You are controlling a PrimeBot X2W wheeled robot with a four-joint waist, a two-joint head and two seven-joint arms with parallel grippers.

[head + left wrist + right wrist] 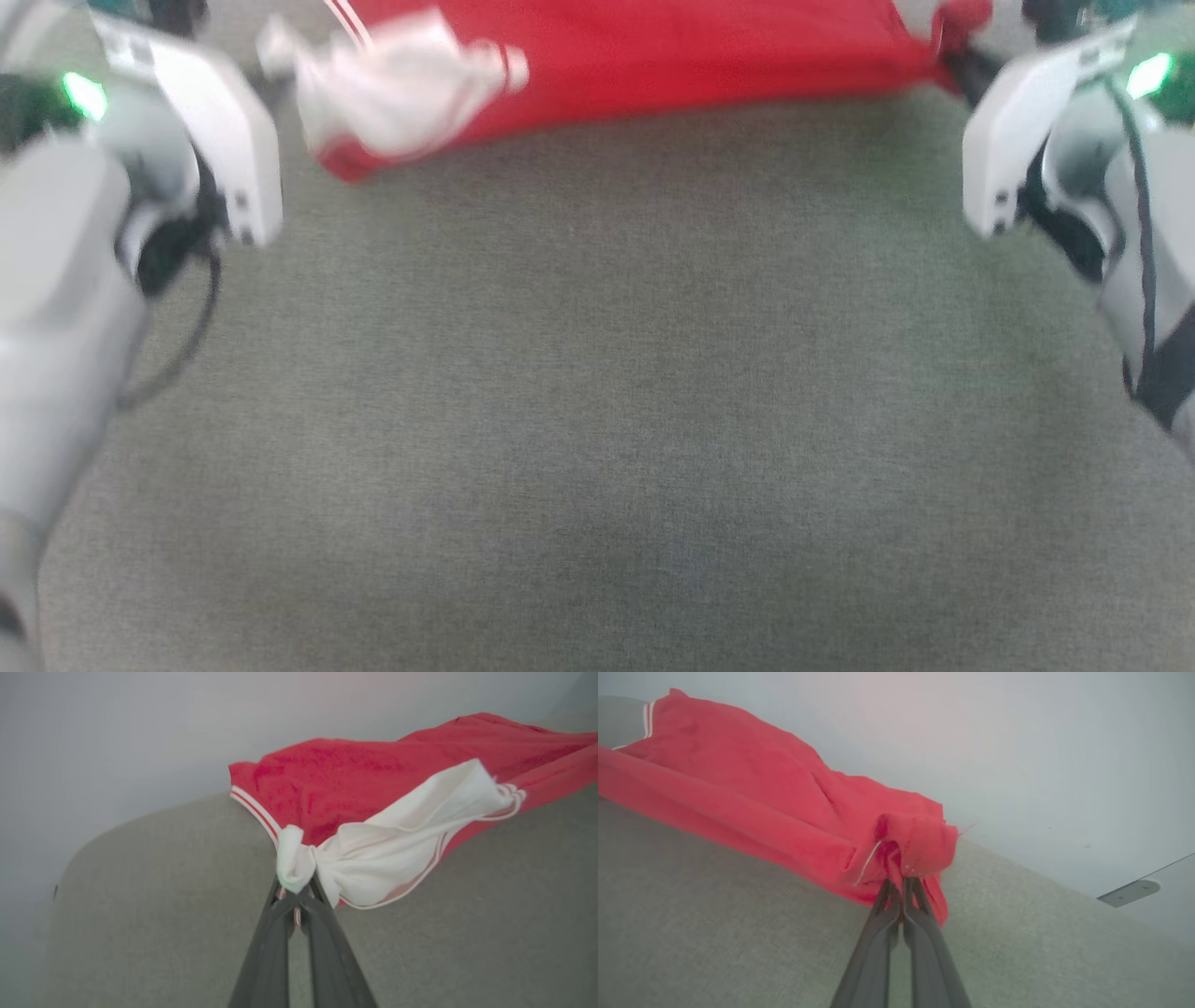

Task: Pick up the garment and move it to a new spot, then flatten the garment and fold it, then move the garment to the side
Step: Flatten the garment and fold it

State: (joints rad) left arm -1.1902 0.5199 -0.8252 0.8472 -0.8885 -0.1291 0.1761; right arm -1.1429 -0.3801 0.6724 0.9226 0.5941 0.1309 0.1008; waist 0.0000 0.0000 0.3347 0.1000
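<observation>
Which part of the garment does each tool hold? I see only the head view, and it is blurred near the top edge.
Observer: The left wrist view shows the left tool shut on the white sleeve of the garment, bunched near the striped trim.
Operator: And the right tool?
Observer: The right wrist view shows the right tool shut on a plain red corner.
Operator: Does the cloth rest on the surface there?
Observer: No, near both tools it is lifted off the grey surface.

Overhead head, close wrists, shared garment (653, 56)
</observation>
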